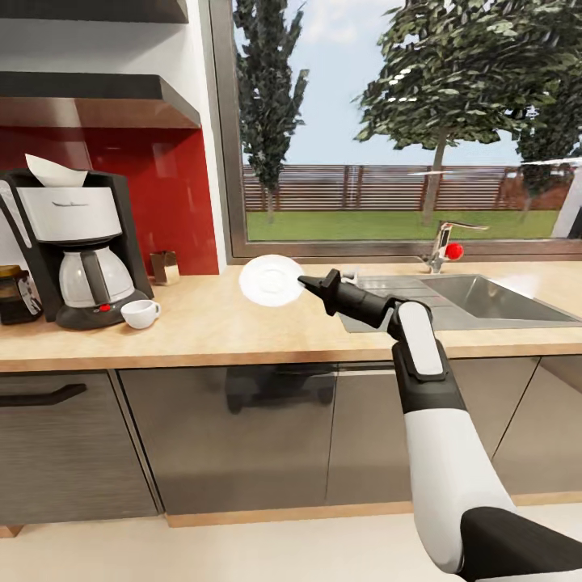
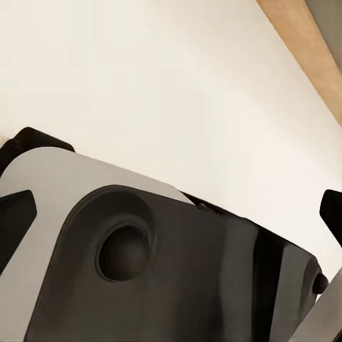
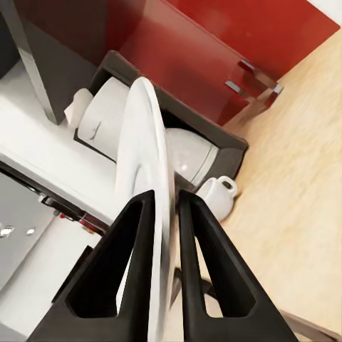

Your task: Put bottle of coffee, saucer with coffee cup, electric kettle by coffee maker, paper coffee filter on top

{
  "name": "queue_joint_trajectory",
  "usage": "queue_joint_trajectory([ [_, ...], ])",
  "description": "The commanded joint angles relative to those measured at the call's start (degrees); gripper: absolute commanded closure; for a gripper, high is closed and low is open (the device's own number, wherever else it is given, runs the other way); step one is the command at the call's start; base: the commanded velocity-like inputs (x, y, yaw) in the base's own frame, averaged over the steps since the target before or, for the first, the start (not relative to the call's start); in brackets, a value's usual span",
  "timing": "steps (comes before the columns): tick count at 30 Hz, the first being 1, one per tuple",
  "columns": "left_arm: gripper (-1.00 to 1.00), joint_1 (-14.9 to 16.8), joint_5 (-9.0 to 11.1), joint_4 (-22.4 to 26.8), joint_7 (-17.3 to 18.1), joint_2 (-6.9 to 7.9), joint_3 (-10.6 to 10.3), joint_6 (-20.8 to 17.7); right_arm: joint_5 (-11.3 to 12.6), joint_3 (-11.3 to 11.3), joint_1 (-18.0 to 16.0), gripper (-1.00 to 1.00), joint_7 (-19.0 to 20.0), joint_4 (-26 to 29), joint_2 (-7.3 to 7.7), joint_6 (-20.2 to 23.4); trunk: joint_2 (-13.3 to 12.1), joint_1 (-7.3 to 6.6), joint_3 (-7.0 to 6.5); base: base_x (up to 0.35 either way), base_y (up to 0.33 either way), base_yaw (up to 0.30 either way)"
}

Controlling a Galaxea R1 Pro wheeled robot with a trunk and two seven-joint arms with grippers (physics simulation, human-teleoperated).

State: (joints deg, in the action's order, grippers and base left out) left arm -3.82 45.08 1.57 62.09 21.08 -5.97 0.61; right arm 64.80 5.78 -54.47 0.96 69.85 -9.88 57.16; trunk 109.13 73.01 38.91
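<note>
1. Reaching out from the near right, the right arm carries the saucer (image 1: 272, 280) above the countertop (image 1: 242, 323), just left of the sink (image 1: 485, 301); the right gripper (image 1: 308, 282) is closed on the rim, and in the right wrist view the fingers (image 3: 135, 235) pinch it edge-on.
2. Farther left, the coffee cup (image 1: 141, 314) stands on the counter, touching or nearly touching the coffee maker (image 1: 77, 242).
3. From the gripper, the landing spot lies to the left, beside the cup; the right arm is clearly the nearer one.
4. A paper filter (image 1: 55, 171) already sits on top of the machine, and a dark jar (image 1: 16, 295), partly cut off, stands at its left.
5. I cannot tell whether the left gripper is open or closed; the left wrist view is dark housing against a pale surface.
</note>
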Motion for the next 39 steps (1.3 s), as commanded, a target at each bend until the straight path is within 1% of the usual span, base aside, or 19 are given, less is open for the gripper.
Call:
queue_joint_trajectory([
  [1, -1.0, 0.0, 0.4, 0.1, 0.1, 0.02, -0.5, 0.1, 0.1, 0.1, 0.0, 1.0, 0.2, 0.1, -0.07, 0.3, 0.0, 0.0, 0.05, 0.0, 0.0, 0.0],
  [6, -1.0, 0.0, 0.4, 0.1, 0.1, 0.04, -0.5, 0.0, 0.5, -0.2, 0.2, 1.0, 0.2, 0.4, -0.06, 0.3, 0.0, 0.0, 0.05, 0.002, 0.007, 0.0],
  [10, -1.0, 0.0, 0.4, 0.1, 0.1, 0.04, -0.3, 0.0, 0.6, -0.4, 0.3, 1.0, 0.2, 0.5, -0.06, 0.3, 0.0, 0.0, 0.05, 0.074, 0.16, 0.036],
  [18, -1.0, 0.0, 0.4, 0.1, 0.1, 0.02, -0.2, 0.1, 0.6, -0.4, 0.3, 1.0, 0.2, 0.4, -0.06, 0.3, 0.0, 0.0, 0.05, 0.013, 0.082, 0.205],
  [26, -1.0, 0.0, 0.4, 0.1, 0.1, 0.02, -0.1, 0.2, 0.5, -0.4, 0.3, 1.0, 0.2, 0.2, -0.06, 0.3, 0.0, 0.0, 0.05, -0.192, 0.243, 0.042],
  [29, -1.0, 0.0, 0.4, 0.1, 0.1, 0.02, -0.1, 0.2, 0.5, -0.5, 0.3, 1.0, 0.2, 0.2, -0.06, 0.3, 0.0, 0.0, 0.05, -0.174, 0.197, 0.162],
  [33, -1.0, 0.0, 0.4, 0.1, 0.1, 0.02, -0.1, 0.2, 0.5, -0.5, 0.3, 1.0, 0.2, 0.1, -0.06, 0.3, 0.0, 0.0, 0.05, -0.148, 0.073, 0.109],
  [39, -1.0, 0.0, 0.4, 0.1, 0.1, 0.02, -0.1, 0.2, 0.5, -0.5, 0.7, 1.0, 0.2, 0.1, -0.06, 0.3, 0.0, 0.0, 0.05, -0.272, 0.063, 0.02],
])
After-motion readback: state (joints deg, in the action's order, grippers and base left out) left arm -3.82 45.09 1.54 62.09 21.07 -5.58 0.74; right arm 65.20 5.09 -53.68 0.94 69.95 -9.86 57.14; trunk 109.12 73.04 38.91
